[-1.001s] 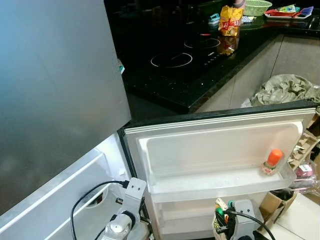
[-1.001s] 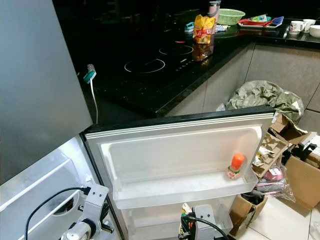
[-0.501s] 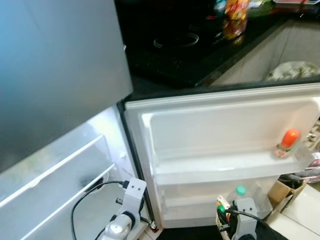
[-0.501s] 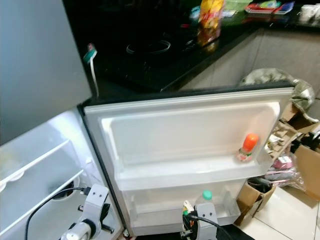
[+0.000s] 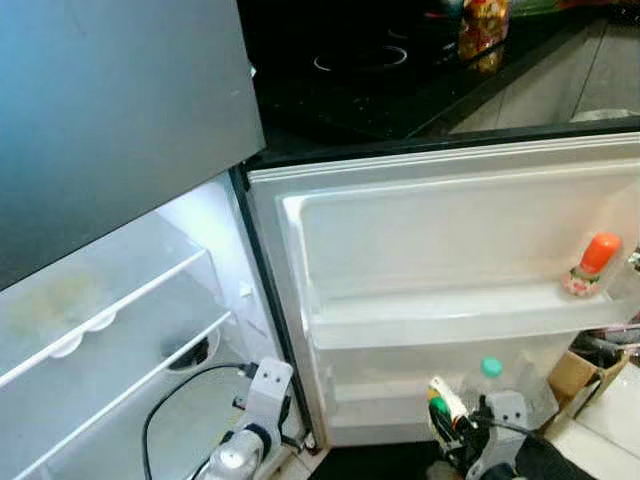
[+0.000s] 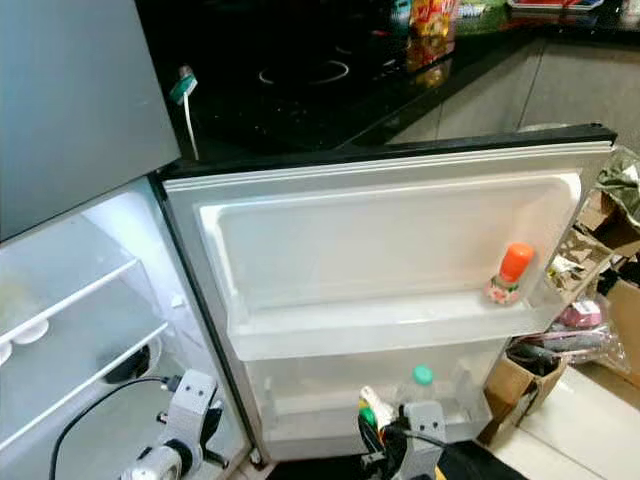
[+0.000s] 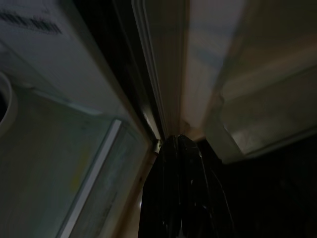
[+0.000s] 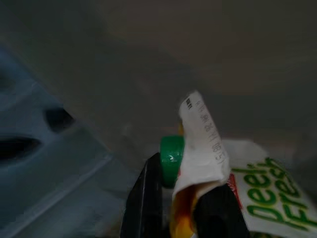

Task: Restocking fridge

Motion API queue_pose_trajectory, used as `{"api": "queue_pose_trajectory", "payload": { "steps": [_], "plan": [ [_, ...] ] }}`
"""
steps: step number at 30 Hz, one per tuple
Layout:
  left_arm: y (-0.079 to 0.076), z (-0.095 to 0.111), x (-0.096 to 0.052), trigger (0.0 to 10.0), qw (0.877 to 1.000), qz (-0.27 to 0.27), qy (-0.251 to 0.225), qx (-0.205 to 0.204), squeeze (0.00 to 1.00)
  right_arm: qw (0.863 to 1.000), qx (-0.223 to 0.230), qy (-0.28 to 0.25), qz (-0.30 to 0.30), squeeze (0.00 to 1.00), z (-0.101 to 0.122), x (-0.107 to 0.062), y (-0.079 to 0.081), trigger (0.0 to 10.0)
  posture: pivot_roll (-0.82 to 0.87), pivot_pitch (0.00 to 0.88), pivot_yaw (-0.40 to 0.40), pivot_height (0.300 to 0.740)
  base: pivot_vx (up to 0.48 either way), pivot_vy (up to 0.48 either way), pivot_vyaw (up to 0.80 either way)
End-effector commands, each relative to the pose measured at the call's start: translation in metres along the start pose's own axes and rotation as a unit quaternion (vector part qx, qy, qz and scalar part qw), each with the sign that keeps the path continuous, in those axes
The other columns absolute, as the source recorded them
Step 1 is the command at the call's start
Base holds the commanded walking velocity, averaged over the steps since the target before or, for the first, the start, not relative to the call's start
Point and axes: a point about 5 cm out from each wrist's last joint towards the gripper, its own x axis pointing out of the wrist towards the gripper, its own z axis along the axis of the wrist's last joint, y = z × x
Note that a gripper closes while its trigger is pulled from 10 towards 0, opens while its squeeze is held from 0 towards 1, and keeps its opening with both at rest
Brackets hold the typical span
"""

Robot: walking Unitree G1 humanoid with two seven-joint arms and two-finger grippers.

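Note:
The fridge door (image 5: 450, 230) stands open with two white shelves. An orange-capped bottle (image 5: 592, 265) stands at the right end of the upper shelf. On the lower door shelf stands a green-capped bottle (image 5: 490, 370). My right gripper (image 8: 181, 203) is low in front of that shelf, shut on a drink carton (image 8: 203, 148) with a green cap (image 8: 172, 154) and green lettering. The carton's top (image 5: 442, 395) also shows from the head. My left gripper (image 7: 178, 148) has its fingers together, close to the door's hinge edge by the fridge floor.
Glass shelves (image 5: 100, 320) fill the lit fridge interior at left, under the grey freezer door (image 5: 110, 100). Behind the open door runs a black counter with a hob (image 5: 360, 60) and a yellow snack bag (image 5: 482, 25). Cardboard boxes (image 6: 520, 375) sit on the floor at right.
The camera has tipped down and closer, bringing the interior shelves and the lower door shelf with its green-capped bottle into view. My right wrist has tilted slightly with the carton.

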Motion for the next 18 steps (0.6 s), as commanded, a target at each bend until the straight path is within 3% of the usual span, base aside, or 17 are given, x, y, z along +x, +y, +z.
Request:
{"api": "queue_pose_trajectory", "payload": {
  "steps": [1, 9, 14, 18],
  "plan": [
    [0.003, -0.006, -0.004, 10.0, 1.0, 0.002, 0.007, -0.002, 0.0, 0.998, 0.035, -0.02, 0.043, 0.0, 0.01, 0.001, 0.009, 10.0, -0.07, 0.091, 0.074, 0.626, 0.0, 0.0, 0.0],
    [0.002, -0.006, -0.004, 10.0, 1.0, -0.004, 0.003, -0.005, 0.0, 0.986, 0.081, -0.075, 0.125, 0.0, 0.047, -0.009, 0.017, 10.0, -0.07, 0.093, 0.073, 0.626, 0.0, 0.0, 0.0],
    [0.002, -0.005, -0.004, 10.0, 1.0, -0.006, 0.002, -0.005, 0.0, 0.979, 0.096, -0.091, 0.153, 0.0, 0.059, -0.01, 0.024, 10.0, -0.07, 0.096, 0.074, 0.626, 0.0, 0.0, 0.0],
    [0.001, -0.004, -0.004, 10.0, 1.0, -0.01, -0.002, 0.001, 0.0, 0.962, 0.129, -0.12, 0.21, 0.0, 0.077, -0.009, 0.039, 10.0, -0.07, 0.096, 0.074, 0.626, 0.0, 0.0, 0.0]
  ]
}}
